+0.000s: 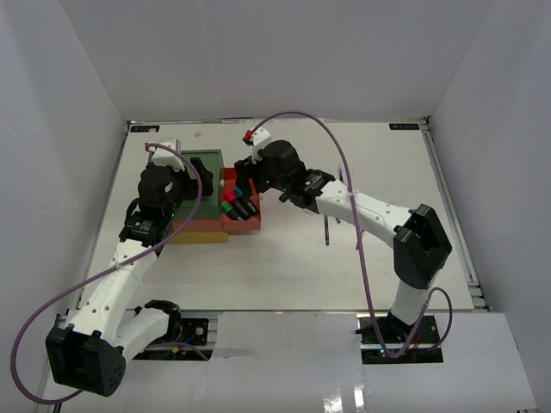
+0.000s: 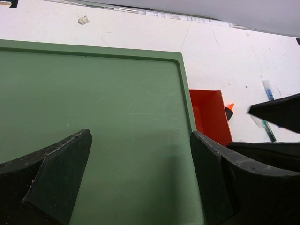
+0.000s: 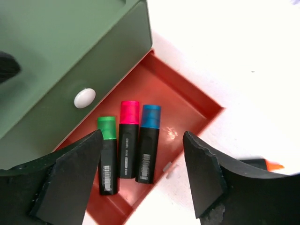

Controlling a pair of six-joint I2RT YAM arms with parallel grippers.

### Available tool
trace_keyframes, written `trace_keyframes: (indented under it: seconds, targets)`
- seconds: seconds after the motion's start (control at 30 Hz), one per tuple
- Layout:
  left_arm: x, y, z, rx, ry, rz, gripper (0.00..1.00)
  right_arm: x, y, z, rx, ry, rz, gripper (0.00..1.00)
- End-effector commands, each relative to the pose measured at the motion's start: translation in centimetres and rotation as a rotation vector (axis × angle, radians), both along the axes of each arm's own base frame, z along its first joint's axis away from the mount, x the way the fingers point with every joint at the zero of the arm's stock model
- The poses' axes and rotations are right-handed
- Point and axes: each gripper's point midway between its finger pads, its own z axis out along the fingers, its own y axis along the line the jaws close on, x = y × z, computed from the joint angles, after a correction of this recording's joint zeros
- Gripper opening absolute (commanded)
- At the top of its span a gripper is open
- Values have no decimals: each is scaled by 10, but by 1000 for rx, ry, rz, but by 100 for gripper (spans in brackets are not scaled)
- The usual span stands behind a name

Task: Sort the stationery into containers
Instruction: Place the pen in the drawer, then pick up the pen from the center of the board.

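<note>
Top external view: nearest the arm bases, a thin dark pen (image 1: 327, 231) lies on the white table (image 1: 284, 275), its far end tucked under the right forearm. In the left wrist view a thin barrel (image 2: 268, 89) shows above and below a dark finger that cuts across it; whether that is one pen or two cannot be told.

Further out stands the boxy plastic stack of three drawer tiers (image 1: 203, 168). Its green top fills most of what shows, with only slivers of red-orange and yellow at the near edge. The red-orange middle drawer (image 1: 244, 225) is pulled out to the right.

The left gripper (image 1: 181, 182) hangs over the green top with its black fingers (image 2: 56, 173) spread wide and nothing between them. Whether it touches the lid cannot be judged.

The right gripper (image 3: 142, 140) is above the open drawer, jaws wide apart and gripping nothing. On the drawer floor three stubby black highlighters lie side by side: the green-capped one (image 3: 108, 154), the pink-capped one (image 3: 129, 140) and the blue-capped one (image 3: 149, 150). A white round knob (image 3: 84, 98) sits on the green tier's front just beside them.

An orange-capped highlighter (image 3: 271, 165) lies outside the drawer on the table. Only its cap tip and a sliver of its body show past the right finger.

Beyond the stack, a small pale scrap (image 2: 83, 20) rests on the table, too small to identify.
</note>
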Motion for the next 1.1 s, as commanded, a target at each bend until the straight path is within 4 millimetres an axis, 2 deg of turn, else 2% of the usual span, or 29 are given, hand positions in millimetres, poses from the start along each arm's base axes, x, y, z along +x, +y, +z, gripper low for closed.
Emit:
trace_keyframes:
  seconds: [0.0,0.07,0.1,0.13,0.17,0.2,0.23,0.27,0.3,0.33,0.37,0.4,0.5,0.67,0.77,0.8,0.9,1.07]
  targets:
    - [-13,-2,-26,4,109,-17,97,6,-25,57,72,-120,-81,77]
    - [-13,-1,-26,9,105,-16,97,4,-47,56,83,-100,-132,79]
    - [-13,-2,-25,8,102,-18,97,8,-65,66,106,-105,-173,80]
    - [-13,-2,-25,11,101,-19,97,7,-79,50,90,-76,-200,80]
    - [-13,-1,-24,14,99,-20,97,14,-97,47,101,-58,-250,82]
    - [-12,-1,-21,13,92,-20,97,12,-112,56,121,-69,-280,85]
    - [-12,-1,-20,14,85,-21,97,13,-126,53,119,-65,-306,89]
    - [-13,-2,-19,16,82,-27,98,17,-148,33,92,-38,-353,97]
    - [-12,-2,-18,13,78,-30,98,13,-161,40,125,-37,-376,97]
    - [-12,-3,-18,15,78,-35,98,13,-173,36,131,-25,-400,90]
    - [-12,-3,-19,16,79,-37,98,19,-192,31,135,-14,-440,90]
    - [-12,-4,-19,18,79,-41,98,12,-201,22,136,6,-444,90]
    - [-11,-4,-14,22,67,-46,98,9,-228,8,104,4,-492,90]
    - [-9,-3,-7,27,50,-44,98,7,-240,-10,59,12,-530,90]
    - [-9,-3,-12,29,64,-42,98,10,-232,-24,54,60,-522,90]
    - [-9,-3,-14,31,68,-42,98,10,-229,-37,28,96,-519,90]
    - [-11,-3,-15,27,69,-41,98,15,-223,-53,-23,133,-533,90]
    - [-11,-3,-4,30,37,-45,98,18,-221,-53,-21,130,-540,90]
